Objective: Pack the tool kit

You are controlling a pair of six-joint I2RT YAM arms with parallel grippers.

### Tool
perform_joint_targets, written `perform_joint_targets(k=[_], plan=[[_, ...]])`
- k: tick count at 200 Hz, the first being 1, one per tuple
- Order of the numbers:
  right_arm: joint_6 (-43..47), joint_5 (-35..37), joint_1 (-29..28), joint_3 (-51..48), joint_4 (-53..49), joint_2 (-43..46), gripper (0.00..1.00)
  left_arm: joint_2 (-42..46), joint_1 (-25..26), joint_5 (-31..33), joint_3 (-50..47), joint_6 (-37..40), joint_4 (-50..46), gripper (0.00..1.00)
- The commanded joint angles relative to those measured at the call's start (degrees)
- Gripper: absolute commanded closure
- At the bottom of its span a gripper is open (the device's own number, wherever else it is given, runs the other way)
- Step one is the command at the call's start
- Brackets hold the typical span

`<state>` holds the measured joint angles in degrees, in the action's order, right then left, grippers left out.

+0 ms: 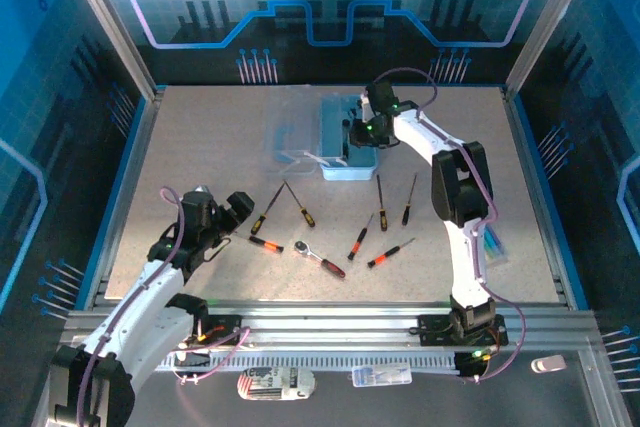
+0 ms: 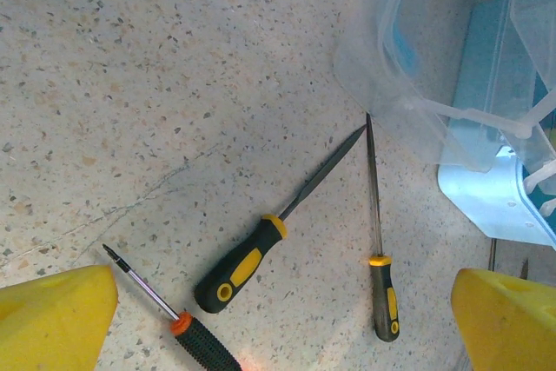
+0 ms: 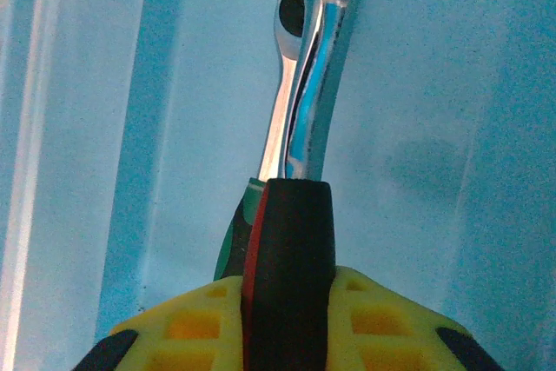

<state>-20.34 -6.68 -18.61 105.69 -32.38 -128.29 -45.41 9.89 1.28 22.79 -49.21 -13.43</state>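
nearest us, the left fingers (image 1: 238, 210) stand wide and empty, low over the counter (image 1: 180, 157) at its near left. just ahead of them lie an orange-collared driver (image 2: 187, 336) and two yellow-black drivers (image 2: 234, 271). these two form a v, handles toward the fingers and tips meeting close to the lid (image 2: 408, 67). we judge the left arm the nearer one for these three, and the orange-collared one's tip faces it.

further right, mid-counter, the ratchet (image 1: 318, 255) lies slantwise between the two arms. four more drivers (image 1: 382, 202) lie beyond it, on the right arm's side.

farthest off sits the box (image 1: 340, 173), its lid thrown open to the left. the right fingers (image 3: 174, 332) hang over it, clamped narrow on the black-and-red handle of a chrome tool (image 3: 304, 110). its long axis runs straight away from the fingers, above the box's pale floor. whether its head touches that floor we cannot tell. the coming move, as we judge it, turns on this: the tool is already inside the box's outline, so it wants only lowering and letting go.
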Motion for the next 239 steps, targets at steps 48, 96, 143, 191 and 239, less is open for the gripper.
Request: perform_joint_targets(k=[48, 96, 143, 191, 239], plan=[[-1.7, 1.6, 0.3, 2.0, -2.3, -3.1, 0.81, 3.3, -0.5, 2.2, 0.3, -0.3, -1.4, 0.01], [-2.6, 1.5, 0.3, 2.0, -2.6, -2.9, 0.74, 2.7, -0.5, 2.2, 0.3, -0.2, -1.1, 0.01], [-3.1, 1.8, 0.2, 2.6, -3.0, -1.1, 0.62, 1.5, -0.5, 1.8, 1.0, 0.0, -0.5, 0.01], [-5.5, 3.4, 0.1, 3.7, -2.8, 0.7, 0.60, -0.1, -0.5, 1.2, 2.4, 0.2, -0.4, 0.01], [-8.2, 6.1, 0.1, 2.5, -2.1, 4.2, 0.73, -0.6, -0.5, 2.0, 4.1, 0.2, -1.9, 0.01]])
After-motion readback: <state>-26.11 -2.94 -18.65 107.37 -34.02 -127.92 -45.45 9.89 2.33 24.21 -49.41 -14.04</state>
